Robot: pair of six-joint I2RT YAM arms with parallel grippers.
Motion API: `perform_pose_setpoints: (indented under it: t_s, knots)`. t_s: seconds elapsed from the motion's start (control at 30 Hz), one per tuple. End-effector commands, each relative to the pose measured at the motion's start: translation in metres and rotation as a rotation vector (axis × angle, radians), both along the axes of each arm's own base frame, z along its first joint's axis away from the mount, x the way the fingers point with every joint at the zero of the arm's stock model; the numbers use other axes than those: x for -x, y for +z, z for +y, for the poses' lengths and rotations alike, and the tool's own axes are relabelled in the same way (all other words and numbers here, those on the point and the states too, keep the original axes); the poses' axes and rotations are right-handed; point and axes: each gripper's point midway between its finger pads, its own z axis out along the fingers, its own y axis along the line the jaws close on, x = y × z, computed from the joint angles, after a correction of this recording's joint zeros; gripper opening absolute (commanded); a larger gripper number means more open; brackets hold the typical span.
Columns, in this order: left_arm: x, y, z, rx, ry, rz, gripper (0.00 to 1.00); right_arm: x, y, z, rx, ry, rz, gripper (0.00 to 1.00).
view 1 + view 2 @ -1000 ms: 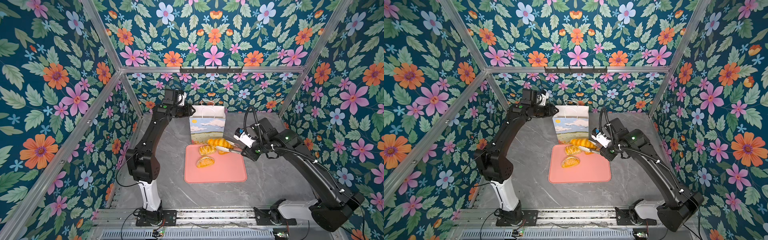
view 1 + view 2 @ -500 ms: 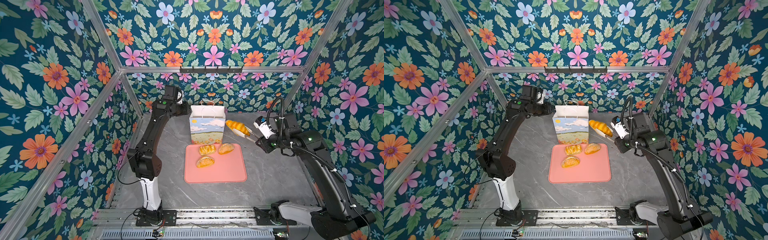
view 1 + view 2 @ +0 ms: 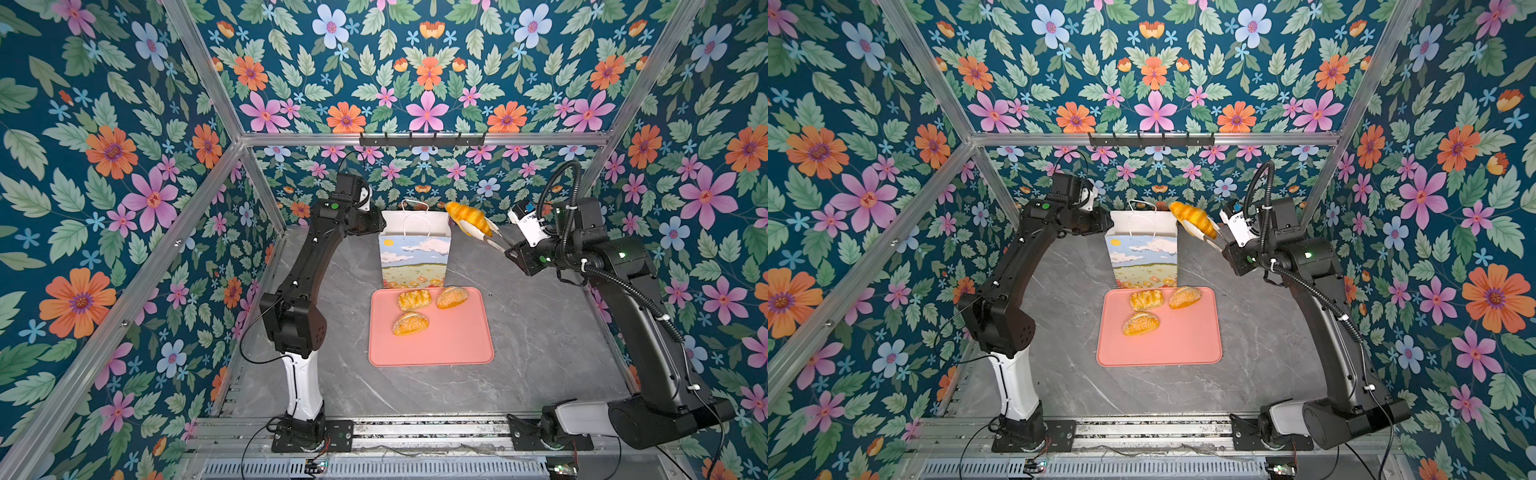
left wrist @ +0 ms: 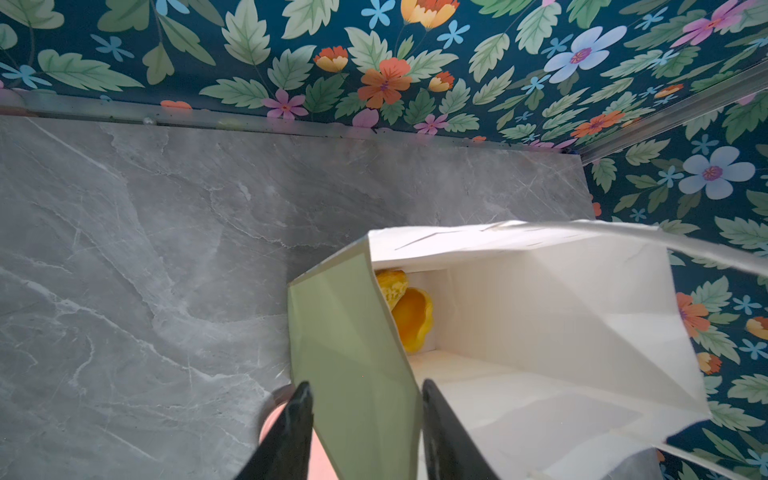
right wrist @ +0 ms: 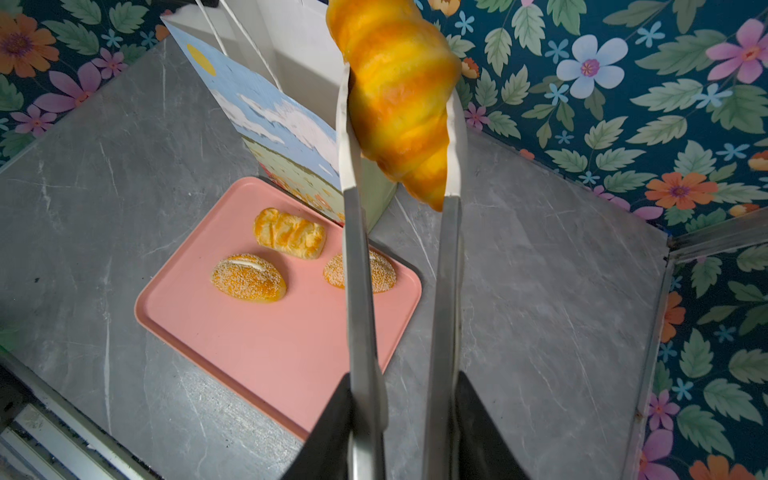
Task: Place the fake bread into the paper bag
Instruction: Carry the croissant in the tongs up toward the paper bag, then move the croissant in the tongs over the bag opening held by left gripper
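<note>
The paper bag (image 3: 415,257) (image 3: 1144,257) stands upright behind the pink tray. My left gripper (image 3: 380,226) (image 4: 365,390) is part open around its left side wall, one finger outside and one inside. Two golden pieces of fake bread (image 4: 411,318) lie at the bag's bottom. My right gripper (image 3: 513,251) (image 5: 405,378) is shut on metal tongs (image 5: 357,291). The tongs pinch a ridged croissant (image 3: 467,216) (image 3: 1192,216) (image 5: 399,104), held in the air at the top right corner of the bag's mouth. On the tray lie two sesame rolls (image 3: 410,323) (image 3: 452,297) and a lattice pastry (image 3: 414,299).
The pink tray (image 3: 449,340) (image 5: 270,332) lies on the grey marble table just in front of the bag. Flowered walls close in the back and both sides. The bag's white cord handles (image 3: 413,203) stand up over its mouth.
My right arm has lifted the croissant in the tongs off the tray and carried it up and back to the bag's top right corner. My left gripper stays at the bag's left wall.
</note>
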Motion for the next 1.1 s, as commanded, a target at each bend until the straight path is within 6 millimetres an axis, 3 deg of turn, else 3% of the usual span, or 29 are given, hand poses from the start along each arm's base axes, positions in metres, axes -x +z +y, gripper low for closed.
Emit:
perform_pose_setpoints:
  t_s: [0.0, 0.23, 0.43, 0.8, 1.07]
  knots:
    - [-0.004, 0.003, 0.001, -0.009, -0.008, -0.026, 0.44, -0.011, 0.016, 0.01, -0.011, 0.057, -0.071, 0.35]
    - [-0.008, 0.008, -0.007, 0.03, -0.025, -0.048, 0.42, -0.027, 0.029, 0.028, -0.06, 0.131, -0.109, 0.35]
    - [-0.008, 0.01, -0.007, 0.034, -0.029, -0.054, 0.42, -0.032, 0.022, 0.038, -0.045, 0.208, -0.101, 0.35]
    - [-0.007, 0.005, -0.012, 0.061, -0.041, -0.035, 0.41, -0.025, -0.004, 0.025, 0.115, 0.256, -0.066, 0.36]
    - [-0.006, 0.002, -0.014, 0.079, -0.041, -0.027, 0.41, -0.034, -0.006, 0.029, 0.171, 0.279, -0.073, 0.36]
